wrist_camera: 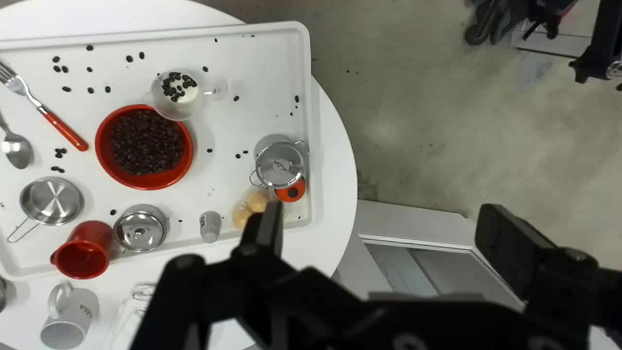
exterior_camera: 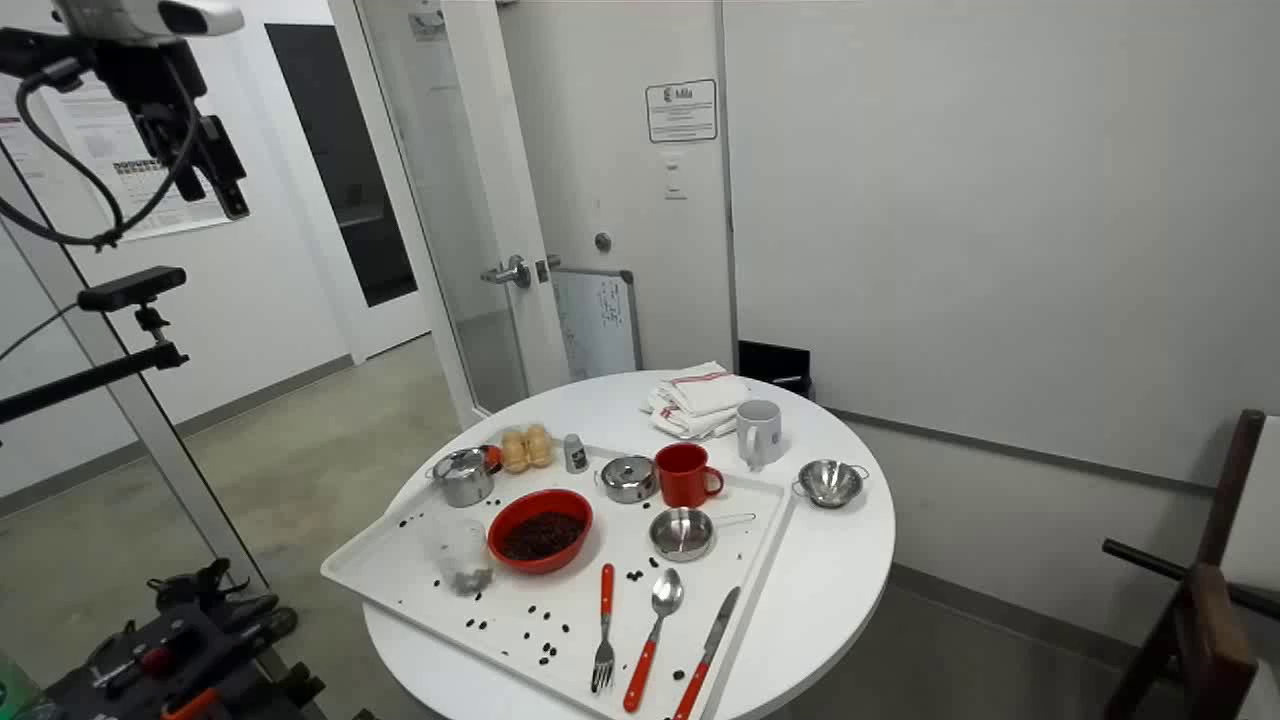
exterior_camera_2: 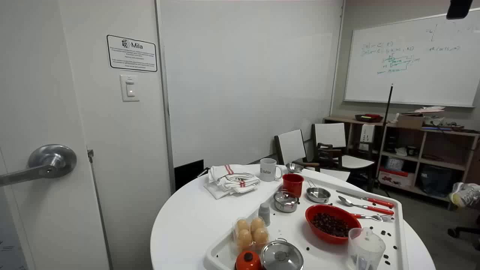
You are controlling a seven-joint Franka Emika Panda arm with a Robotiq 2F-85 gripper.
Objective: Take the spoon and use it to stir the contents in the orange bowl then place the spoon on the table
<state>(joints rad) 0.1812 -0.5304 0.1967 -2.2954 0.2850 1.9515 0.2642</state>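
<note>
The end effector (wrist_camera: 378,216) is released, so acquiring the spoon (exterior_camera: 648,655) is probably the current step; next, traverse and descend to it near the edge of the tray (wrist_camera: 257,68).

In the wrist view, the left edge crops the spoon (wrist_camera: 17,151) and table (wrist_camera: 335,146); the blurred gripper (wrist_camera: 380,218) partly hides the towels (wrist_camera: 130,313). In an exterior view, the bottom edge crops a pot (exterior_camera_2: 282,257); a sign (exterior_camera_2: 132,53) has illegible fine print.

Red-handled spoon (exterior_camera: 650,648) near orange bowl (wrist_camera: 146,182)
</note>
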